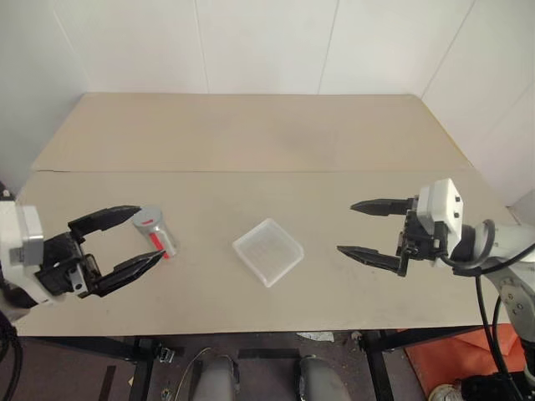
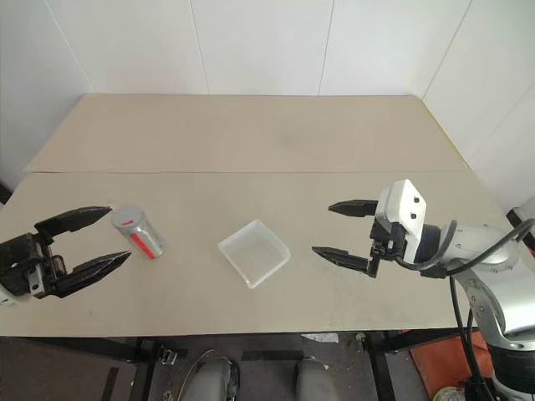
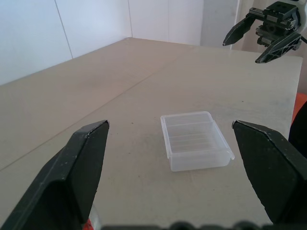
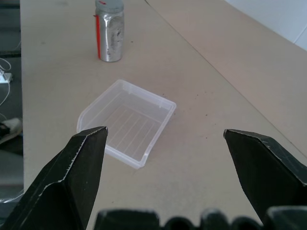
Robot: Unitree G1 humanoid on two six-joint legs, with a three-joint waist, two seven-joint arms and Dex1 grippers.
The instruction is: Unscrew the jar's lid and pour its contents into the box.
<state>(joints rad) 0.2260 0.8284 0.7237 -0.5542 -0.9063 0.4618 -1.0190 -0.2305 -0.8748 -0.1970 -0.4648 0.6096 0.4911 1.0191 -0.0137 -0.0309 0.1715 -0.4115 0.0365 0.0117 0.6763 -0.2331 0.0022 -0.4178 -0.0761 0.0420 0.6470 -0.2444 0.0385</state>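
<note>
The silvery jar with its red-and-white label stands upright on the left of the table, its grey lid on top. Its contents are hidden inside. My left gripper hovers open beside the jar, with its fingertips higher than the jar's top and not touching it. The clear plastic box lies empty at the table's middle, to the right of the jar. My right gripper is open to the right of the box, pointing at it with nothing between its fingers. In the right wrist view the box lies ahead, with the jar beyond it.
The beige table has a seam across it and white walls behind and on both sides. Its front edge runs just below both grippers. An orange object and cables lie on the floor at the right.
</note>
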